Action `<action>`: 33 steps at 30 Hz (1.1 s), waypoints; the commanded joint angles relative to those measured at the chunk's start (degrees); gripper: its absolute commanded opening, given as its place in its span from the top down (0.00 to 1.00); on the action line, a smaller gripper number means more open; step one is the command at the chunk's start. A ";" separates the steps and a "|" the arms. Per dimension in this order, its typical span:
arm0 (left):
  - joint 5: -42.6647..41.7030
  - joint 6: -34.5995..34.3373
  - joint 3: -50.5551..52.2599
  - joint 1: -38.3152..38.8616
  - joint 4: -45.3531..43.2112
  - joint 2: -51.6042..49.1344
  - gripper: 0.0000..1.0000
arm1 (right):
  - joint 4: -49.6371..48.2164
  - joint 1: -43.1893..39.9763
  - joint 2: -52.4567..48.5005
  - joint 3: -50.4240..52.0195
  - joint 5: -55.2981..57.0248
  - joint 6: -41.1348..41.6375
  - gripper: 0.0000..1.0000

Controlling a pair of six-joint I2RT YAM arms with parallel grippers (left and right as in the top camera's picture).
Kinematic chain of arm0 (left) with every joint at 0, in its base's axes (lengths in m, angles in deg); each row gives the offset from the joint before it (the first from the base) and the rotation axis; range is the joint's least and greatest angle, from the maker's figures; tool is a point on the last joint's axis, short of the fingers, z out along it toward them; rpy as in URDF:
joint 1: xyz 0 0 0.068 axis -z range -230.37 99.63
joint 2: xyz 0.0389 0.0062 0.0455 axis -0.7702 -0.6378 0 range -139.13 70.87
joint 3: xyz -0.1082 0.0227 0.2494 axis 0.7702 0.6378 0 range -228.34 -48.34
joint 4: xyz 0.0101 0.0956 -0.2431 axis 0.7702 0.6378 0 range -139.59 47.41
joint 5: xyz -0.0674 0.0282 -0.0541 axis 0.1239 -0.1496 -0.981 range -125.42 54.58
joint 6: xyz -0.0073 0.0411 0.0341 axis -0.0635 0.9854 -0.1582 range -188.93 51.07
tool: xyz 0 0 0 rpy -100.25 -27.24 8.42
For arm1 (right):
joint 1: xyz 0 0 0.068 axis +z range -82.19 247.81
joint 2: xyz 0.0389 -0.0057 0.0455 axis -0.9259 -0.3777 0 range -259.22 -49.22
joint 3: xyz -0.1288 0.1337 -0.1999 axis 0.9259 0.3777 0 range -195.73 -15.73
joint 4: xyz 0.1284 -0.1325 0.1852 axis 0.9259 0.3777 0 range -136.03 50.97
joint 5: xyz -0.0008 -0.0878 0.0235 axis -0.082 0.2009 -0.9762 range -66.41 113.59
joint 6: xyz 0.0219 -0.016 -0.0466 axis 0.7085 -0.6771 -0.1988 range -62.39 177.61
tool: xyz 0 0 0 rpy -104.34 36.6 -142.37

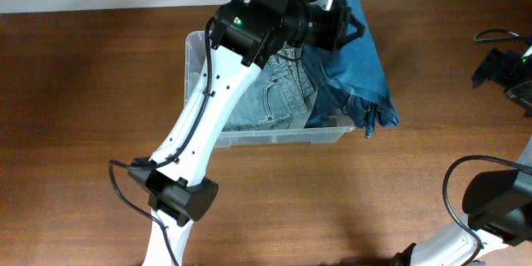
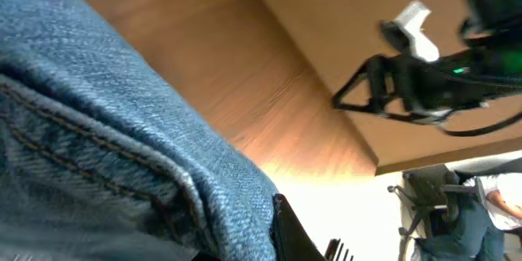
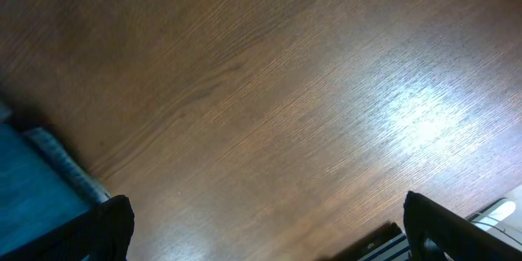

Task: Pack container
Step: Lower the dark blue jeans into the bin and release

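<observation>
Seen from above, on a brown wooden table [image 1: 100, 91]: a large rectangular clear plastic storage bin [image 1: 274, 138] with rounded corners, toward the far edge and a little left of centre. Inside, against the near wall, folded pale blue jeans [image 1: 266, 100]. Over the right-hand rim, a darker blue denim garment [image 1: 366, 75], partly within the bin, partly spilling outside past the near right corner.

Above the far right part of the bin, the left claw [image 1: 342, 4] on its white and black left arm [image 1: 208, 108], reaching in from the near side across the bin's left half. Pressed nearly together, pinching the darker denim above the rim. In the left wrist view, thick seamed denim filling the lower left, close against one black finger [image 2: 289, 232].

Well to the right of the bin and apart from it, the right claw [image 3: 273, 241], over open table. Spread wide in the right wrist view, black fingertips [image 3: 106, 228] at either lower corner, only wood grain between them. At that view's left edge, a strip of blue cloth with a pale hem; unclear whether part of the same garment.
</observation>
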 commanded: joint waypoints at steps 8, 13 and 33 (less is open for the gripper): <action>-2.12 10.95 -0.94 -9.49 8.11 0.44 0.99 | -0.07 -0.07 0.02 0.09 -0.13 0.66 0.01; -2.12 20.55 -0.31 -12.26 16.17 -1.01 0.99 | -0.07 -0.07 0.02 0.09 -0.13 0.66 0.02; 4.50 31.82 1.79 -23.82 36.61 -9.90 0.99 | -0.07 -0.07 0.02 0.09 -0.13 0.66 0.02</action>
